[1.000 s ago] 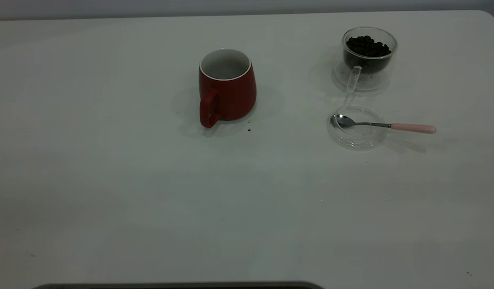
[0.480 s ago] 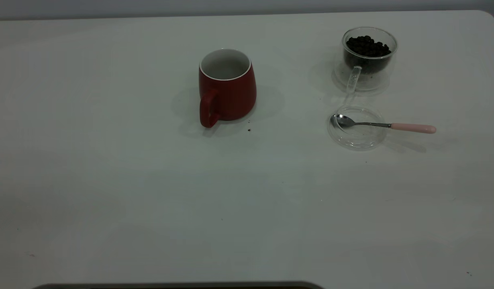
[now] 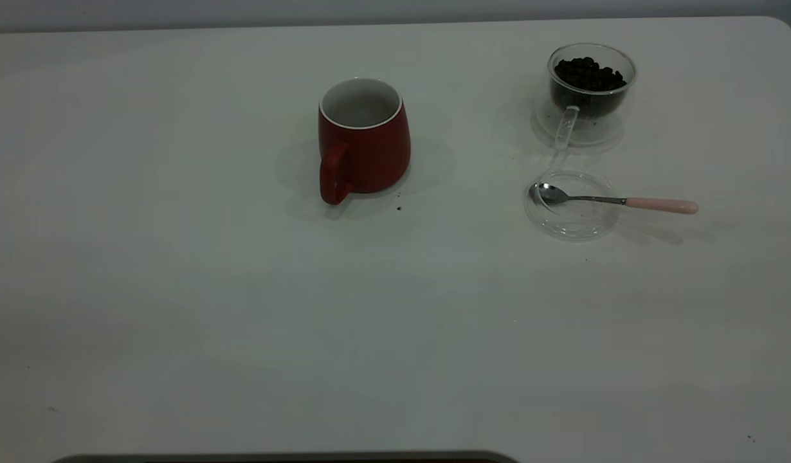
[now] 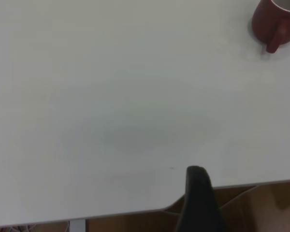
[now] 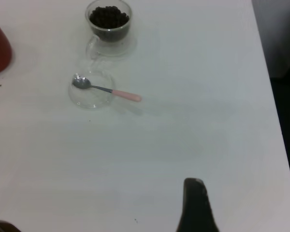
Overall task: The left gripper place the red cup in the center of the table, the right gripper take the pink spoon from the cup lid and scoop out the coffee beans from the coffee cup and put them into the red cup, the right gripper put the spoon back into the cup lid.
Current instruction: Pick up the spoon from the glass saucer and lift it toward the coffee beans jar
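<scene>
Nothing has moved: the spoon (image 3: 617, 201) lies across the lid (image 3: 571, 218), handle toward the right arm. Right end effector (image 5: 195, 203) waits well off; its fingers are parted.

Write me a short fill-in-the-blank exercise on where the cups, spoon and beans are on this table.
1. The bowl of the pink spoon rests in the clear ____.
2. The coffee beans fill the ____ cup, not the red cup.
3. The inside of the red cup looks ____ of beans.
4. On the table, the spoon's handle points away from the ____ cup.

Missing words: cup lid; coffee; empty; red
</scene>
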Robot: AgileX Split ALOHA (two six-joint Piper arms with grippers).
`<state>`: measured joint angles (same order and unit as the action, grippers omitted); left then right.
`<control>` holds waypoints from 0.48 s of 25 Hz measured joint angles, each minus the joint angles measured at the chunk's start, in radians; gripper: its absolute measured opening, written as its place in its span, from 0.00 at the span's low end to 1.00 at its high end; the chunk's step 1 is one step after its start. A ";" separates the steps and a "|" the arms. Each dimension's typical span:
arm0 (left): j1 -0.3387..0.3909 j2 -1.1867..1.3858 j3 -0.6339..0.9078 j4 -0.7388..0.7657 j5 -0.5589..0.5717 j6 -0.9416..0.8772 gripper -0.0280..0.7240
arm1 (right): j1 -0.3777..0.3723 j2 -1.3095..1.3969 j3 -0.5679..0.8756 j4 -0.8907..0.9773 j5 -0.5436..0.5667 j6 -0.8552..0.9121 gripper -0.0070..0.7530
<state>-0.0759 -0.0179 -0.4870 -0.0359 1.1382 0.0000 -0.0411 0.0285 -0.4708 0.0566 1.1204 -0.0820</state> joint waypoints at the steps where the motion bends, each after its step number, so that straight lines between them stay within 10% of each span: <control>1: 0.000 0.000 0.000 0.000 0.000 0.000 0.79 | 0.000 0.000 0.000 0.000 0.000 0.000 0.75; 12: 0.000 0.000 0.000 0.000 0.000 0.000 0.79 | 0.000 0.007 -0.025 -0.042 -0.022 0.020 0.76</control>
<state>-0.0759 -0.0179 -0.4870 -0.0359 1.1382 0.0000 -0.0411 0.0357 -0.4960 0.0150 1.0980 -0.0616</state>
